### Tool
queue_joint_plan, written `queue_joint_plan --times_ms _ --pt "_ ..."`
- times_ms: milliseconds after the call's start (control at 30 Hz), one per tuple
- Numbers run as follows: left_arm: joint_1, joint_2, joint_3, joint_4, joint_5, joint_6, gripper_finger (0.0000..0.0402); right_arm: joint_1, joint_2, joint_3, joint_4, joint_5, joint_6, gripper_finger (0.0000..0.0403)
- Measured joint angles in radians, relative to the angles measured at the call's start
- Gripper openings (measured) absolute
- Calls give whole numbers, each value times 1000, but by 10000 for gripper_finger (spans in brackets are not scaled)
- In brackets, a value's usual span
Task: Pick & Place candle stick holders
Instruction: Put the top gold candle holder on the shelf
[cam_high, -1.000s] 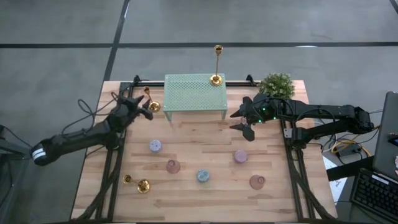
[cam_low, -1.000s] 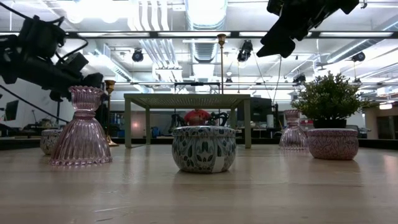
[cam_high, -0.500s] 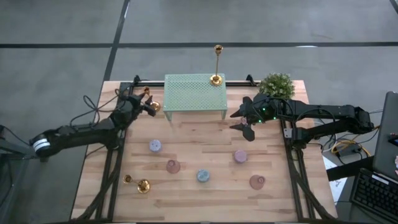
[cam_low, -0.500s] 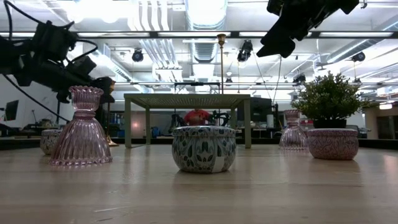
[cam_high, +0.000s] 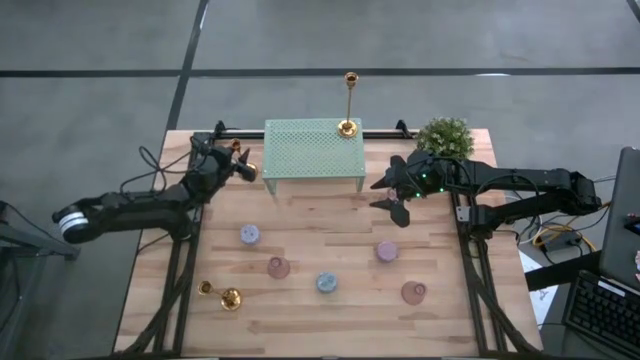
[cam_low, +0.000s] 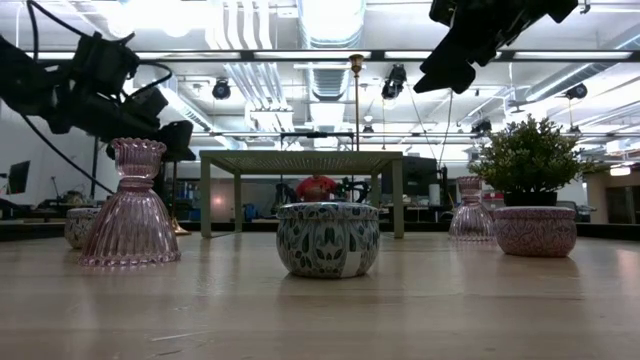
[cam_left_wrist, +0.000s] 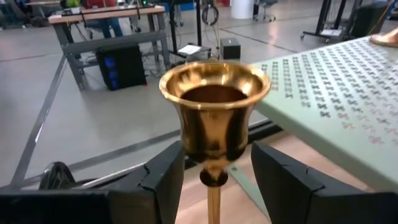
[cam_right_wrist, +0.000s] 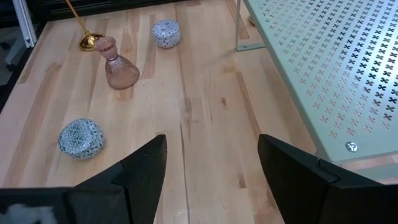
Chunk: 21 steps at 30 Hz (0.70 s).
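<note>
A short gold candlestick stands on its round base on the table, by the left far leg of the green stand. My left gripper is open. Its fingers stand on either side of the stem just below the cup, apart from it, as the left wrist view shows. A tall gold candlestick stands on the stand's far right corner. A third gold candlestick is at the near left of the table. My right gripper is open and empty, held above the table right of the stand.
Pink glass holders, patterned round tins and a pink bowl are spread over the table's near half. A potted plant stands at the far right. The green perforated stand takes the far middle.
My left gripper has gone up and toward the table's far edge and right, to the short candlestick, and now has its open fingers around the stem under the cup. The candlestick has stayed where it was.
</note>
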Motion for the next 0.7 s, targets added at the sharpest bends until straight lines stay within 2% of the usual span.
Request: queue_joint_plan --times_ms 433,700 --pt "1 -2 23 2 -21 10 97 0 0 0 -2 0 0 244" --pt "1 -2 27 1 -27 17 84 0 0 0 -2 0 0 244"
